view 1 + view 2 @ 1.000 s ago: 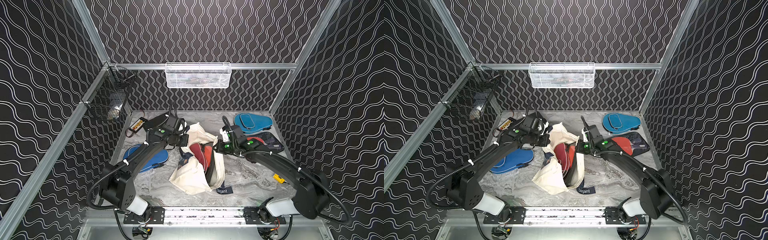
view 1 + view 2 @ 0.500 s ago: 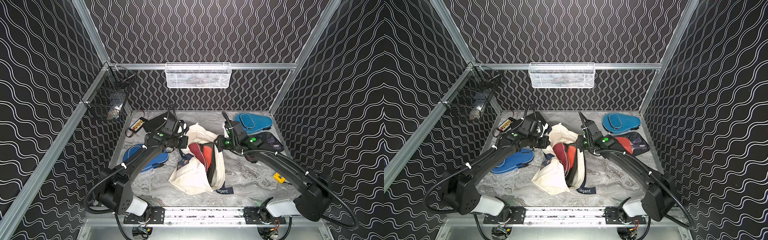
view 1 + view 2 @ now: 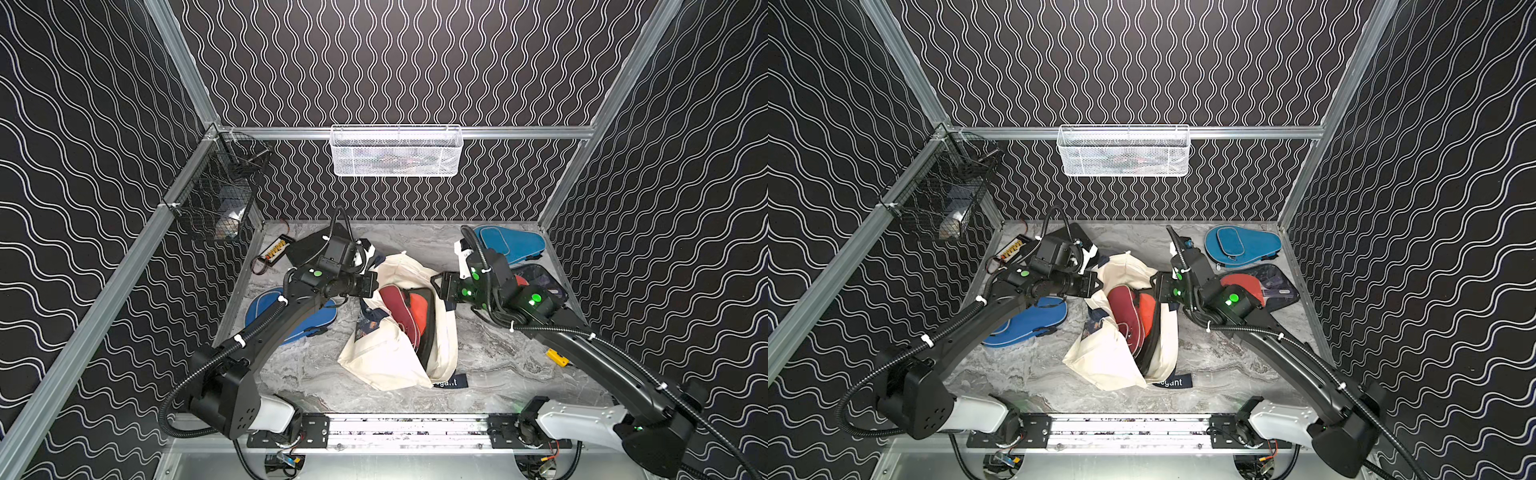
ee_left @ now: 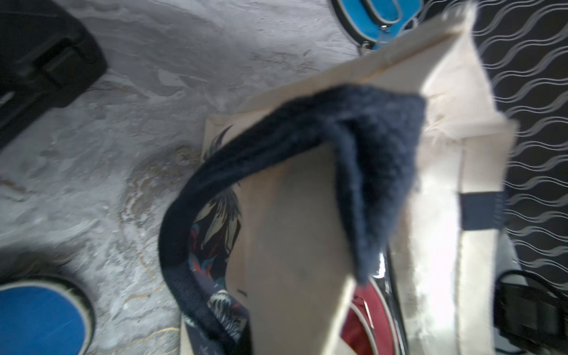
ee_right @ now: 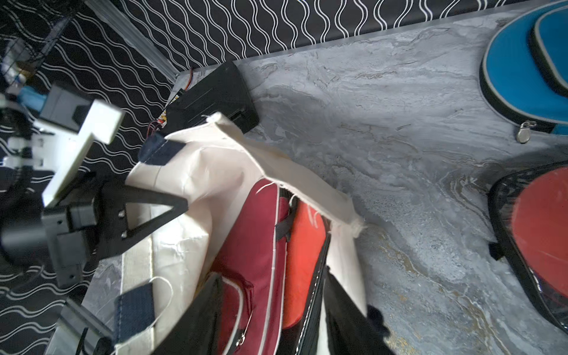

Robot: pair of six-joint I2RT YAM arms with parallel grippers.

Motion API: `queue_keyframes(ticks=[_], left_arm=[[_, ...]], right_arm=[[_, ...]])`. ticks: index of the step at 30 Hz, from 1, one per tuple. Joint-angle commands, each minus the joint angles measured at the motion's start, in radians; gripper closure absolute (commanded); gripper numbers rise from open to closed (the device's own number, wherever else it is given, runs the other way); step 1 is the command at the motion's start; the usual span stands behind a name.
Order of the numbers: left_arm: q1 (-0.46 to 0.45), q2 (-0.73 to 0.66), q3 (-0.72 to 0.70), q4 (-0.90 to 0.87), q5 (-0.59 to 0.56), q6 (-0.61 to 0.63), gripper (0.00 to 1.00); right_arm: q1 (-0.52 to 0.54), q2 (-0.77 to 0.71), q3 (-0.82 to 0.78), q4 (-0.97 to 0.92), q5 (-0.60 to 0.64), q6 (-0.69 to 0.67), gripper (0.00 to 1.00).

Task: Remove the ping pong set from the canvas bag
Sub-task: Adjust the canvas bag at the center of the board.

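The cream canvas bag [image 3: 386, 357] lies open on the marble floor, its mouth toward the back. Inside it show a maroon zipped paddle case [image 3: 392, 301] and a red paddle in a black-edged cover [image 3: 419, 311], the ping pong set. My left gripper [image 3: 372, 286] is shut on the bag's left rim and holds it raised; the navy handle [image 4: 368, 153] drapes across the left wrist view. My right gripper [image 5: 273, 319] stands open at the bag's right rim, to the right of the maroon case [image 5: 255, 246] and red paddle [image 5: 304, 261], not closed on them.
A blue paddle case [image 3: 291, 320] lies left of the bag, a teal one [image 3: 511, 245] at the back right, and a red paddle in a clear cover [image 3: 540, 282] under my right arm. A black box [image 3: 305, 249] sits back left. Wire baskets [image 3: 395, 151] hang on the walls.
My right gripper has gone from shut to open beside the bag's right rim. The right wrist has risen; the left still pinches the rim.
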Motion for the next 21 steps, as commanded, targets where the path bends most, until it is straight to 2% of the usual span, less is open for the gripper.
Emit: queue_keyframes(ticks=[1,6,14,19,21], left_arm=[[0.001,-0.006,0.008,0.098,0.107,-0.010,1.00],[-0.003,0.028,0.085,0.133,0.152,-0.011,1.00],[-0.025,0.147,0.317,0.041,0.094,0.040,1.00],[-0.069,0.203,0.355,0.014,0.051,0.059,1.00],[-0.082,0.218,0.358,0.004,0.030,0.067,1.00]], right_arm=[[0.031,-0.034,-0.064,0.063,-0.018,0.058,0.46],[0.056,-0.071,-0.192,0.143,-0.049,0.138,0.44],[0.055,-0.048,-0.327,0.320,-0.124,0.247,0.37],[0.046,-0.008,-0.369,0.407,-0.101,0.292,0.31],[0.025,0.014,-0.384,0.446,-0.136,0.313,0.31]])
